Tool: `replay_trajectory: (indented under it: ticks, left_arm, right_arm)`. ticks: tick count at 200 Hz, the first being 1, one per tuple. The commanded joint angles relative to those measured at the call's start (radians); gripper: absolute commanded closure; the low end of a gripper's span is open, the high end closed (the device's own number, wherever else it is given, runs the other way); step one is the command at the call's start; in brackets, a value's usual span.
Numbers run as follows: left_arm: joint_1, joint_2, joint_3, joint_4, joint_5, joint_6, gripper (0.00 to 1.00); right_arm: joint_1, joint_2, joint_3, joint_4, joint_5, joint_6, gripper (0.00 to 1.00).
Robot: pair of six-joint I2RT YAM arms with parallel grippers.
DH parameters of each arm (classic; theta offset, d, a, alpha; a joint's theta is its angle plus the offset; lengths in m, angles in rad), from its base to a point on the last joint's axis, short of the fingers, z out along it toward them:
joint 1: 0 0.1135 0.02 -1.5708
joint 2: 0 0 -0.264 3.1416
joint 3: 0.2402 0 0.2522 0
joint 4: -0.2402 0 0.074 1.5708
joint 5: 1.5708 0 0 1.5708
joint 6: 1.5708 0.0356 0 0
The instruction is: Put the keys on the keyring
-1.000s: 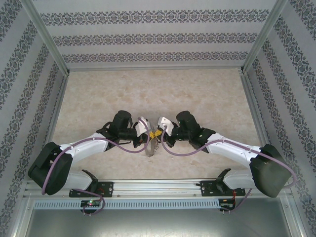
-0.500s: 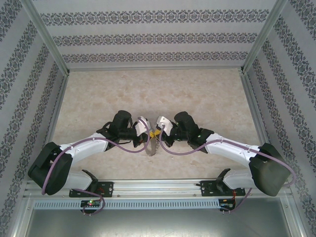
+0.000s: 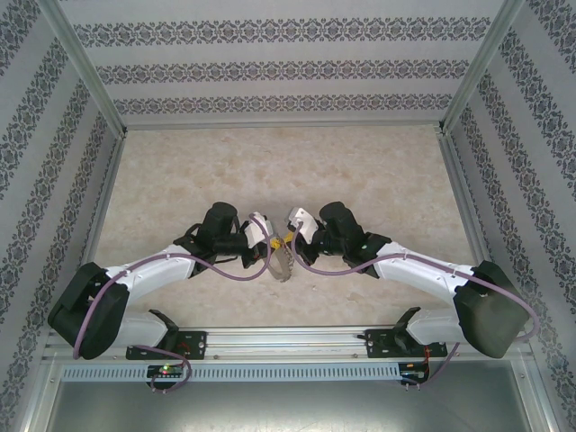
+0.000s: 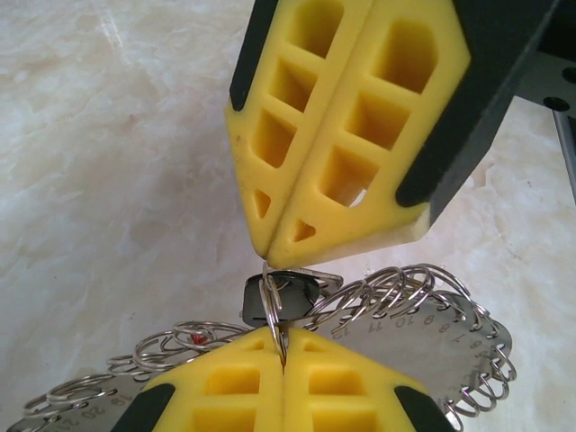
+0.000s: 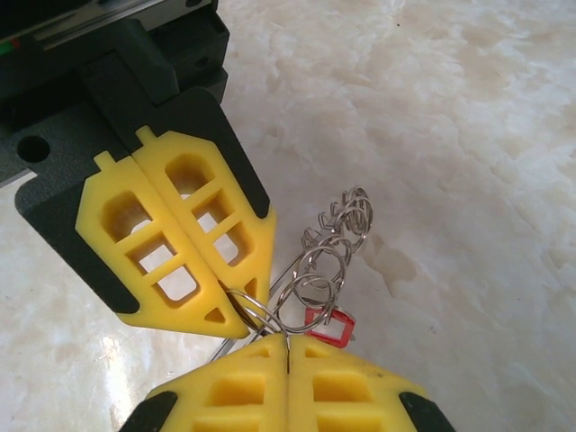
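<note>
Mid-threading, we judge: left gripper (image 4: 283,362) and right gripper (image 4: 268,254) both clamp the silvery chain-like wire keyring (image 4: 400,290); next we must work the dark-tagged metal key (image 4: 290,290) onto it.

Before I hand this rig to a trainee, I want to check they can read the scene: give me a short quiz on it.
1. True or false: the left hand and right hand are both shut on the keyring.
2. The tag near the right hand's tips is: A red, B green, C white.
3. Fill in: the keyring's plate is stamped with ____.
Key: 1 true; 2 A; 3 numbers.
</note>
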Motion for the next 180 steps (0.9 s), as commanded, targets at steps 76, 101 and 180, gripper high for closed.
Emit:
replay_trajectory:
  ticks: [76, 101, 180]
  left_arm:
    - [-0.019, -0.019, -0.04, 0.077, 0.003, -0.03, 1.0]
    - [-0.02, -0.008, -0.046, 0.107, 0.008, -0.043, 0.95]
    - [-0.019, -0.006, -0.054, 0.114, -0.004, -0.044, 0.93]
  right_arm:
    - [-0.023, -0.032, 0.012, 0.034, 0.003, 0.015, 1.0]
    - [-0.015, -0.035, 0.022, 0.034, -0.033, 0.005, 1.0]
    - [-0.008, -0.055, 0.02, 0.022, -0.035, -0.015, 1.0]
